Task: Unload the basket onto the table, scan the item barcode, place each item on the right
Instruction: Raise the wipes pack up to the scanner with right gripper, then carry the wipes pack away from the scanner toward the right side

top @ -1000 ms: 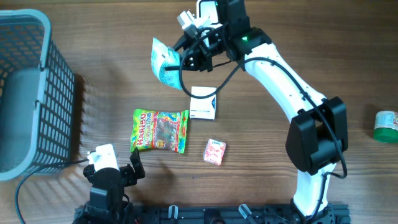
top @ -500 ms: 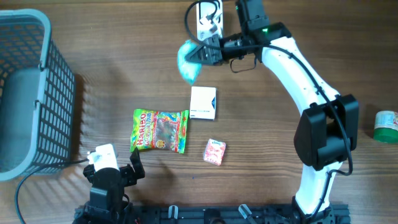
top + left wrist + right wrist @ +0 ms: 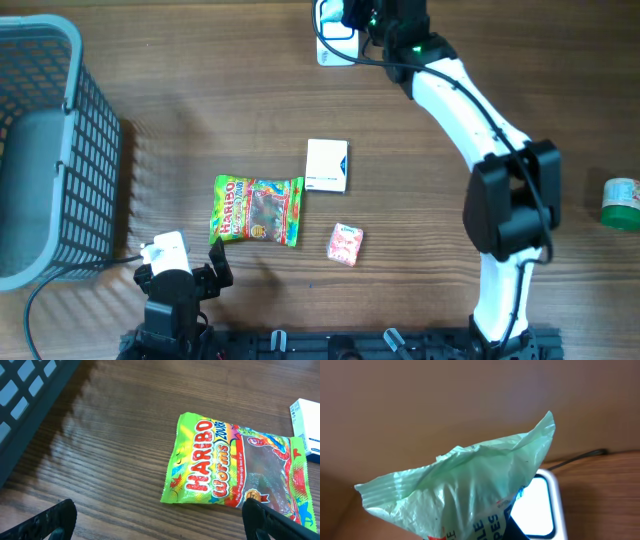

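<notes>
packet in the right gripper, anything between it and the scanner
nothing visible does. in the right wrist view the packet hangs directly in front of the scanner, its lower edge overlapping the lit window.

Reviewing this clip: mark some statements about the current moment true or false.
1. The Haribo bag lies flat on the table, ahead of the open left gripper. True.
2. The right gripper is empty. False: it is shut on a pale green packet.
3. The white box sits inside the basket. False: it lies on the table, beside the Haribo bag.
4. The pale green packet is held close to the white scanner. True.
</notes>
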You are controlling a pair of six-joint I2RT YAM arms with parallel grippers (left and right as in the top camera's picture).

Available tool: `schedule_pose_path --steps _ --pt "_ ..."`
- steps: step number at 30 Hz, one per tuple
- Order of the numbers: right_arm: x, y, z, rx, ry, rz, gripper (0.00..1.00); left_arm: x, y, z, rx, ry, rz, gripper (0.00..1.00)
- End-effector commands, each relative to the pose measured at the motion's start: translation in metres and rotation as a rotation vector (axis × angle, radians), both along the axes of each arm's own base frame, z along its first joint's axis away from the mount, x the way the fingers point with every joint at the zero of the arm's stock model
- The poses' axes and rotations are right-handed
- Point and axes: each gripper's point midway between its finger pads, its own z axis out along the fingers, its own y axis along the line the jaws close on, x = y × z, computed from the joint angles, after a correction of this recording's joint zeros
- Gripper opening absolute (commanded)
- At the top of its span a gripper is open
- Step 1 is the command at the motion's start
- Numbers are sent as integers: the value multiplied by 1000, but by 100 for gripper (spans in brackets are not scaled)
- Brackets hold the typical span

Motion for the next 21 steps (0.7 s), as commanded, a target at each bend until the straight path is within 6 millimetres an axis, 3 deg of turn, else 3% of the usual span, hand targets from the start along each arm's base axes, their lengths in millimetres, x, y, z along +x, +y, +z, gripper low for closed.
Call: schedule_pose_path --steps 1,4,6,14,18,21 --pt "25 -6 -36 -33 8 -99 4 0 -1 2 -7 -9 -5 100" --pt "37 9 -54 -61 16 -76 5 0 -1 2 -7 -9 -5 100" --pt "39 12 -54 -74 15 -95 5 0 -1 2 -7 -9 -5 100" --pt "28 -4 -19 -225 89 -172 5 0 -1 2 -7 -9 -5 100" --pt "-6 -55 -3 -332 257 -270 5 0 -1 2 -7 -9 -5 100" --pt "-45 -128 1 -464 399 -503 5 0 -1 2 -7 -9 -5 100"
